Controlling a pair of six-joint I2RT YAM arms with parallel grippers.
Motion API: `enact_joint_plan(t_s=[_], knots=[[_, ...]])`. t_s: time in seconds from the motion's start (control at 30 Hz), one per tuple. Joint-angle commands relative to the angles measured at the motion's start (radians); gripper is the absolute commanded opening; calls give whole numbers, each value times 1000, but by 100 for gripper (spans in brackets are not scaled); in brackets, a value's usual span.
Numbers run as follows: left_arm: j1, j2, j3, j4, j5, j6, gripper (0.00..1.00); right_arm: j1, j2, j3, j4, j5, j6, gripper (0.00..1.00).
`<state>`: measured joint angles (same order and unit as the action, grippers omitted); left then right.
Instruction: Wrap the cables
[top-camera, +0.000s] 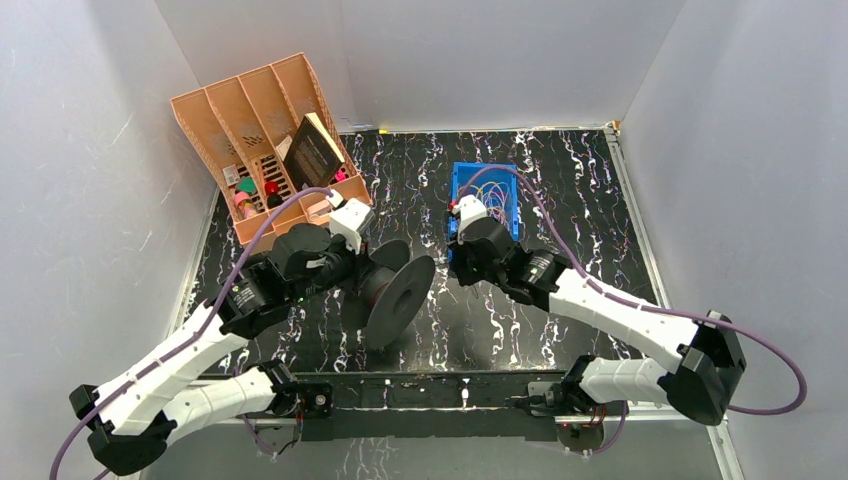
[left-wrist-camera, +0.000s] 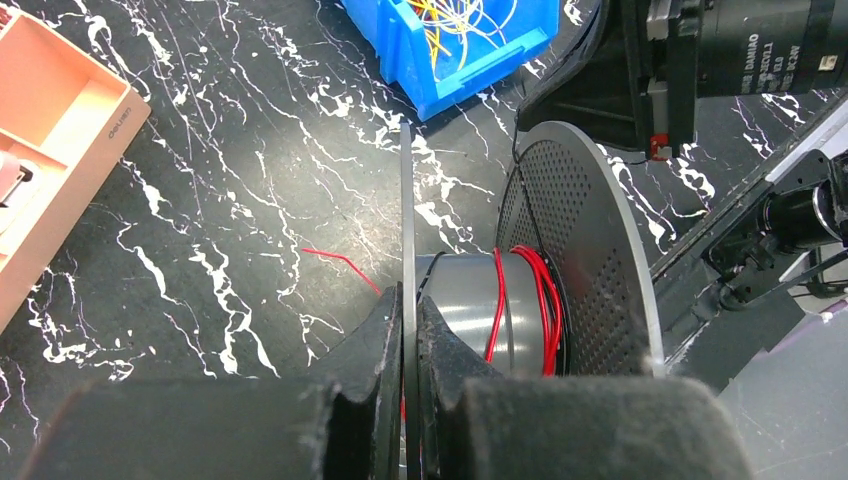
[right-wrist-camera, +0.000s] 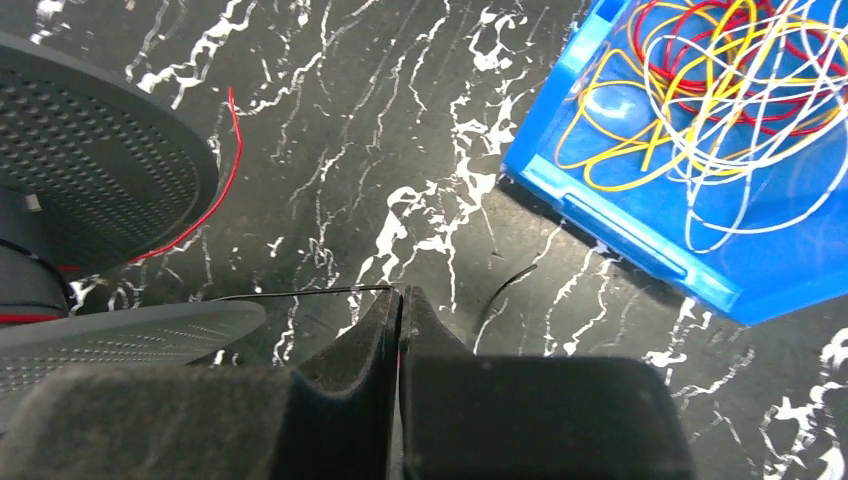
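Red cable (left-wrist-camera: 545, 300) sits coiled on the grey spool (left-wrist-camera: 465, 300), left gripper (left-wrist-camera: 408, 310) pinching its flange. Right gripper (right-wrist-camera: 400, 300)'s jaws squeeze a thin black cable (right-wrist-camera: 300, 293).

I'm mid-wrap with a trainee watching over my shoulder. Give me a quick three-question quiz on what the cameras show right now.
1. True or false: the left gripper is shut on the near flange of the spool.
2. The wound cable on the spool's hub is: A) yellow B) red C) purple
3. Fill in: the pinched cable in the right gripper is ___ in colour.

Key: 1 true; 2 B; 3 black.
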<state>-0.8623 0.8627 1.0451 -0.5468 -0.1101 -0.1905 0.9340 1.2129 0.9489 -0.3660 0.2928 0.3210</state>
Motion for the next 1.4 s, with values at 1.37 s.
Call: enact_joint_plan(t_s=[1.37], knots=[[3,-57,148,112,-93,-202,0,-68,-151,-380,412,-377,320,38]])
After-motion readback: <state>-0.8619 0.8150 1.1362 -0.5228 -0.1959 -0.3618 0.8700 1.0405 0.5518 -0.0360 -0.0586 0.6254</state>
